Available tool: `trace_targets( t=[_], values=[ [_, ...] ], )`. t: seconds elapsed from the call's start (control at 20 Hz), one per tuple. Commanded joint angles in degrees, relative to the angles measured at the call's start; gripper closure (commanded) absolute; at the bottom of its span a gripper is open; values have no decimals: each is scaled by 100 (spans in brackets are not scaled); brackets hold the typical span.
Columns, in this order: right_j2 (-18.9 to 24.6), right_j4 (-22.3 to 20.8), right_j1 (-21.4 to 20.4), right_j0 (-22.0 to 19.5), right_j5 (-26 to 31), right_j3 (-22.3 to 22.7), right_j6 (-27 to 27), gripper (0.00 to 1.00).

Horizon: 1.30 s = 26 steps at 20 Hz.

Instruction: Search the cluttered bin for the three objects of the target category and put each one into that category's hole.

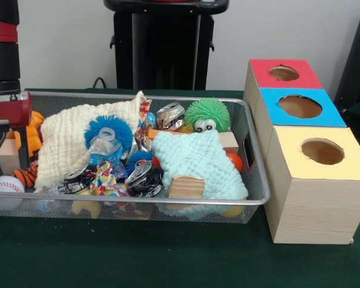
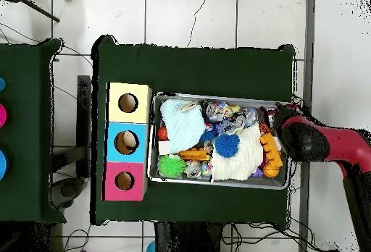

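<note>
Desk (image 1: 168, 264) dk green; boxes red (image 1: 283, 73), blue (image 1: 300, 107), yellow (image 1: 321, 151); cloths cream (image 1: 66, 141) & mint (image 1: 198, 159); fuzzy balls green (image 1: 207, 114), blue (image 1: 110, 127); arm (image 2: 326, 144) red/blk.

Bulky red arm (image 2: 319, 142) with black bands, perhaps rounded casings.

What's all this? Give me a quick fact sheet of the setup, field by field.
container: wire mesh bin on a green table
contents: cream cloth, mint cloth, green spiky ball, blue spiky ball, baseball, crushed cans, wooden blocks
boxes: red box, blue box, yellow box, each with one round hole
robot arm: over the bin's end away from the boxes
jaws: open
</note>
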Motion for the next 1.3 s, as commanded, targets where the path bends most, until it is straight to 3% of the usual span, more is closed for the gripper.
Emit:
trace_targets(
  t=[0.05,0.8,1.3],
  values=[
    [-452,-231,121,145,414,113,-831,0],
    [-672,53,-38,360,392,310,-310,0],
    [-682,405,-8,337,507,440,-258,0]
  ],
)
